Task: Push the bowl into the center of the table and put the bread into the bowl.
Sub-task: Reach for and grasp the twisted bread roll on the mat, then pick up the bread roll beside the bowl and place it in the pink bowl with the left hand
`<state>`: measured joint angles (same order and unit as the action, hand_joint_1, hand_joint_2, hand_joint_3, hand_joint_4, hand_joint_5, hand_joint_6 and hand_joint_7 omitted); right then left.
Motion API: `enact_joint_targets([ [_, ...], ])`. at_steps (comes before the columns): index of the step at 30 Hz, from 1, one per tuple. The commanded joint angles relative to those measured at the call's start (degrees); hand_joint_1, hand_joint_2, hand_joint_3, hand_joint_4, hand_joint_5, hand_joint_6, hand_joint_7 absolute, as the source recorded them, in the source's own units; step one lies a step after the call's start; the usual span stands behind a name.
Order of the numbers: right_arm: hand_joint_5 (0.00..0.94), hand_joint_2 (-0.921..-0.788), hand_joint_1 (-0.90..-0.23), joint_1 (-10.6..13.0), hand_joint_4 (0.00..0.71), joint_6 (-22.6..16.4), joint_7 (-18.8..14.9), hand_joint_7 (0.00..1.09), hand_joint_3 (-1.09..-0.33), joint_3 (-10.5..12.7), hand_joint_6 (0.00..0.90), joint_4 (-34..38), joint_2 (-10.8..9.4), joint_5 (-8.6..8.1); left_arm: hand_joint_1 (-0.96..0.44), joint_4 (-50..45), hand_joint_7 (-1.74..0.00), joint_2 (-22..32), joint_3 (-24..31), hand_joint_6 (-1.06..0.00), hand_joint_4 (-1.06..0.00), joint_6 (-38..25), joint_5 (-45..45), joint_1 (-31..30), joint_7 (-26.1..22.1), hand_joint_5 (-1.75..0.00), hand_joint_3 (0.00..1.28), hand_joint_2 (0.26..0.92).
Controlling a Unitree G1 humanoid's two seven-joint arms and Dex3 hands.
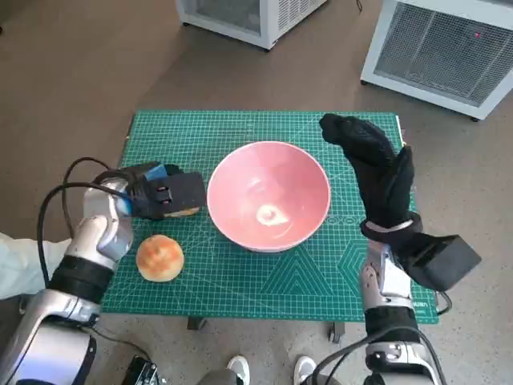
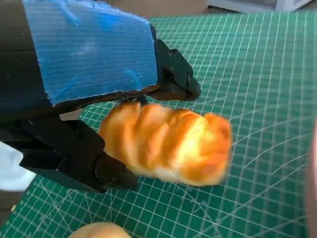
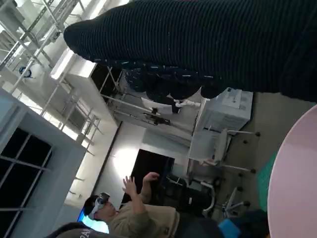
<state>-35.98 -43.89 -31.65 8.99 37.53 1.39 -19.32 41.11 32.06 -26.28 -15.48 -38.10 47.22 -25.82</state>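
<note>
A pink bowl (image 1: 268, 195) stands empty near the middle of the green mat (image 1: 240, 281); its rim (image 3: 297, 183) also shows in the right wrist view. My left hand (image 1: 164, 191) is just left of the bowl and grips a long golden bread loaf (image 2: 168, 144) between its black fingers (image 2: 74, 158). The loaf (image 1: 186, 212) stays low at the mat; I cannot tell whether it is lifted. A round bun (image 1: 160, 257) lies on the mat in front of that hand. My gloved right hand (image 1: 373, 168) is raised beside the bowl's right rim, fingers stretched out, holding nothing.
The mat covers the small table, whose front edge (image 1: 264, 317) is close to me. White appliances (image 1: 437, 48) stand on the floor beyond the table. Shoes (image 1: 236, 367) show below the front edge. A person (image 3: 133, 213) sits far off in the right wrist view.
</note>
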Motion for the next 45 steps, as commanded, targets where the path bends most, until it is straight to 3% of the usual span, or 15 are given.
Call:
enact_joint_targets([
  [1,0.000,-0.921,-0.771,1.7,0.246,1.1,0.4,0.57,-0.779,0.1,0.055,-0.1,-0.3,-0.19,0.24,3.9,-0.46,-0.7,-1.3,-0.73,-0.68,2.6,-1.1,1.5,1.0,-1.25,0.15,0.877],
  [4,0.000,-0.921,-0.771,1.9,0.246,1.3,0.5,0.57,-0.779,0.1,0.055,-0.2,-0.4,-0.23,0.08,4.5,-0.93,-0.3,-1.6,-0.64,-0.68,3.9,-1.2,1.7,1.1,-1.22,0.10,0.906],
  [7,0.000,-0.921,-0.770,1.9,0.246,1.5,0.5,0.57,-0.779,0.0,0.054,-0.4,-0.5,-0.26,0.03,4.0,-1.13,0.3,-1.4,-0.64,-0.69,4.8,-1.0,1.8,0.7,-1.13,0.07,0.915],
  [10,0.001,-0.921,-0.770,2.0,0.247,1.7,0.6,0.57,-0.779,0.0,0.054,-0.6,-0.6,-0.34,0.01,1.6,-1.20,1.3,-0.5,-0.65,-0.70,5.0,-0.5,1.7,-0.2,-1.08,0.06,0.918],
  [21,0.002,-0.921,-0.768,2.3,0.249,2.5,0.4,0.57,-0.779,0.0,0.052,-1.3,-0.7,-0.83,0.00,-17.6,-1.15,6.2,8.0,-0.65,-0.73,2.5,3.6,-2.5,-2.5,-1.10,0.04,0.917],
  [31,0.001,-0.921,-0.761,2.3,0.249,2.9,-0.3,0.58,-0.780,0.1,0.050,-1.4,-0.7,-1.69,0.00,-40.5,-1.10,8.5,20.0,-0.69,-0.80,0.1,8.1,-6.8,-1.9,-1.05,0.01,0.908],
  [41,0.001,-0.921,-0.760,2.5,0.248,3.0,-0.3,0.58,-0.781,0.2,0.047,-1.9,-0.8,-1.88,0.00,-52.1,-1.02,8.3,26.7,-0.73,-0.85,1.5,12.1,-6.0,-1.2,-1.03,0.01,0.892],
  [45,0.001,-0.921,-0.760,2.5,0.249,2.9,-0.3,0.58,-0.781,0.3,0.046,-1.8,-0.8,-1.95,0.00,-54.3,-0.92,7.6,26.4,-0.75,-0.83,2.1,13.3,-5.1,-1.5,-1.12,0.01,0.890],
])
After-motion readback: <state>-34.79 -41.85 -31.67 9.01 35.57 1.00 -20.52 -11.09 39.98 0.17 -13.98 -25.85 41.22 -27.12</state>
